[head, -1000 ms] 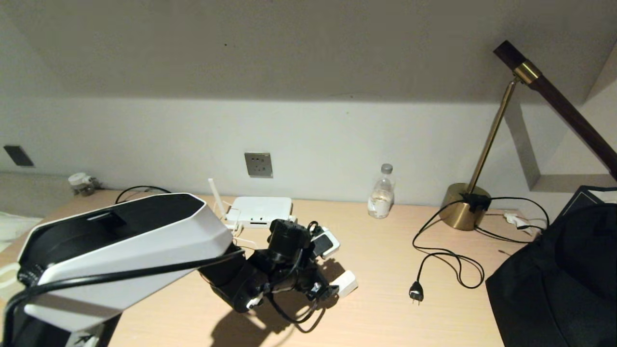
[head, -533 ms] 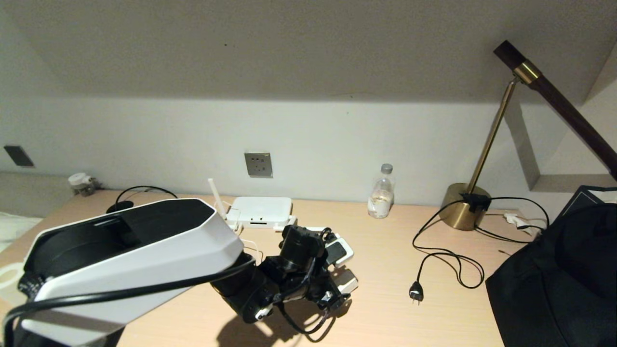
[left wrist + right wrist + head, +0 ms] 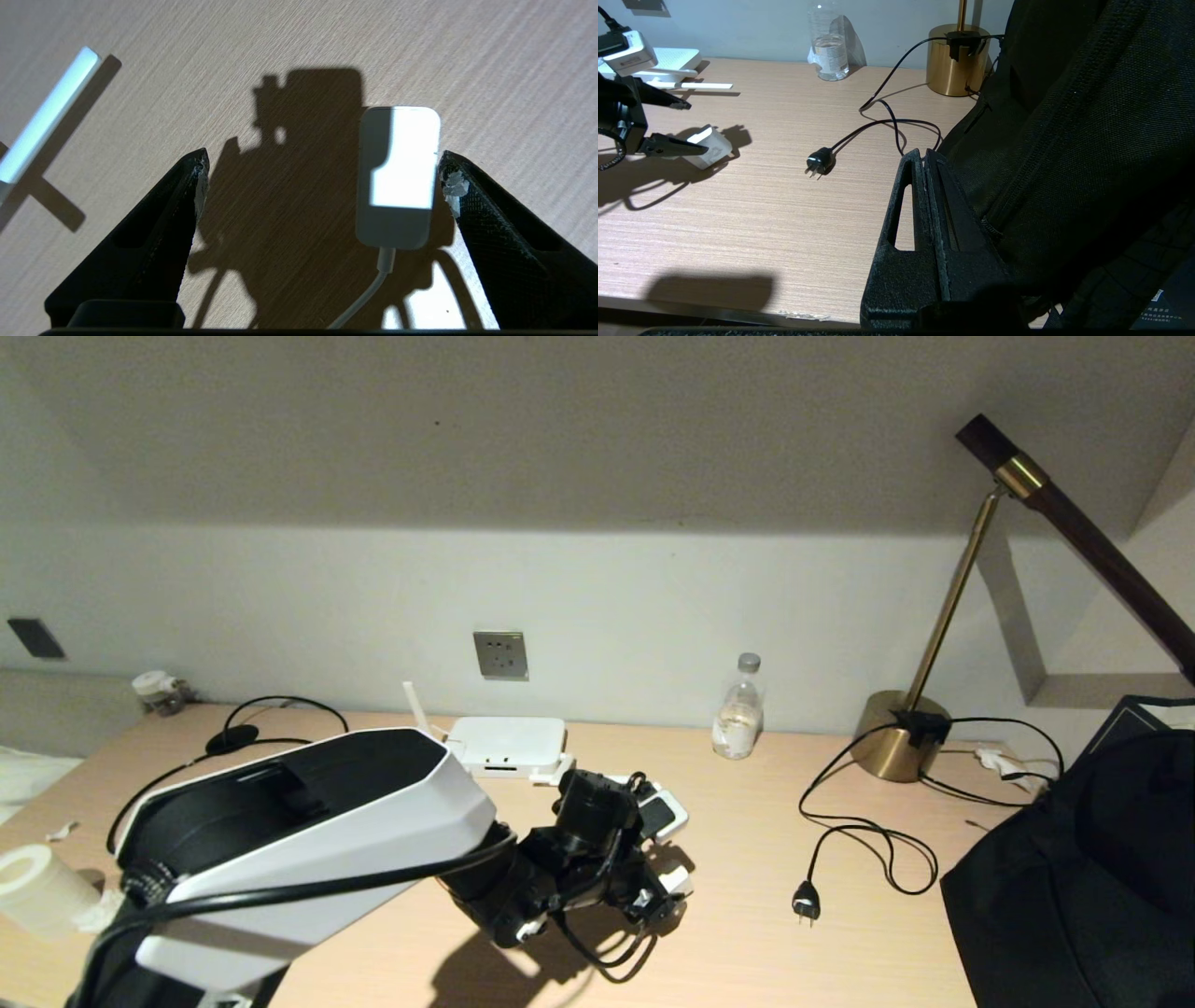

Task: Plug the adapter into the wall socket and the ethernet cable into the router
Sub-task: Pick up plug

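Adapter: small white block on a thin white cord, lying flat on the table, unplugged, forward of the router and well short of the wall. Left claw: poised low over the adapter, fingers spread to full width and holding nothing; the block sits inside the gap, close against one fingertip, the other fingertip well apart from it. Wall socket: grey faceplate on the wall above the router, nothing plugged in. Router: flat white box at the back of the table below the socket, stick antennas beside it, one upright at its left, port edge facing the robot; no cable visibly in a port. Ethernet cable: black loop with an oval disc at the table's far left corner, untouched; its connector end cannot be made out. Right claw: fingers pressed together, empty, parked beside a black bag. Also present: water bottle, brass lamp with its black two-pin plug loose on the table. Progress: neither plugging step done; grasp of adapter judged imminent, with both insertions remaining.
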### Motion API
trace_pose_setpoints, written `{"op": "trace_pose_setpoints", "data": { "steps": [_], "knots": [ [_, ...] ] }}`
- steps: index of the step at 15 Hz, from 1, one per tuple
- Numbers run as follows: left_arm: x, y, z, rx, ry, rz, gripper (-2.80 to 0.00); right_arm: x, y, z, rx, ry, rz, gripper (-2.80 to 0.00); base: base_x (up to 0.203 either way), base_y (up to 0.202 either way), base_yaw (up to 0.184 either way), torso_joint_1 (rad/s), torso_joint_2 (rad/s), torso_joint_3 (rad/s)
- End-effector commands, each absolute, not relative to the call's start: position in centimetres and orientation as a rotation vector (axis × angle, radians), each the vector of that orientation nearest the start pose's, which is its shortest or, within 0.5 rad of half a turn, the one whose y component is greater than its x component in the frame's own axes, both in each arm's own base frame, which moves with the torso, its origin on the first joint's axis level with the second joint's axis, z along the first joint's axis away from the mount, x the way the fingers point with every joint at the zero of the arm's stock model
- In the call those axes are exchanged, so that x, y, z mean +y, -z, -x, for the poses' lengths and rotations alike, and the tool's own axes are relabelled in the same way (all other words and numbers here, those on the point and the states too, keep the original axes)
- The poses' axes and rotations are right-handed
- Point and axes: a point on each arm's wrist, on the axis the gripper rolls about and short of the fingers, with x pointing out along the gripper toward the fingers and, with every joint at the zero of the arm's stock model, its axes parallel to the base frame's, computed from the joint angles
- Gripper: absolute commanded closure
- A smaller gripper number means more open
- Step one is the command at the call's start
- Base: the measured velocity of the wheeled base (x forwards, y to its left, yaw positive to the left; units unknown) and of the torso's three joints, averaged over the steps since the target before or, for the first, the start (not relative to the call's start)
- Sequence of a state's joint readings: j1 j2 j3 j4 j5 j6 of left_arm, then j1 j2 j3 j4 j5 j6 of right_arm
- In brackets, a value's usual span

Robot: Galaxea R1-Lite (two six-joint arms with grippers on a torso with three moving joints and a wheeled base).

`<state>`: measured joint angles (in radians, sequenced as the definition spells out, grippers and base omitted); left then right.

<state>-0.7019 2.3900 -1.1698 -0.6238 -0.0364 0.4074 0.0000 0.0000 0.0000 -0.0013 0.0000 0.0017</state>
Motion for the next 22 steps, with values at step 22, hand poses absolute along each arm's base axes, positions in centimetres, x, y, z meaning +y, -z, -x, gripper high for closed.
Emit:
{"op": "trace_pose_setpoints", "data": {
  "steps": [22],
  "knots": [
    [-29.3,0.2,-34.0,0.524,0.813,-0.463,-2.80,0.0,-7.6,2.3,0.000,0.000,-0.002,0.00,0.000,0.000,0.000,0.000,0.00,0.000]
  ]
}}
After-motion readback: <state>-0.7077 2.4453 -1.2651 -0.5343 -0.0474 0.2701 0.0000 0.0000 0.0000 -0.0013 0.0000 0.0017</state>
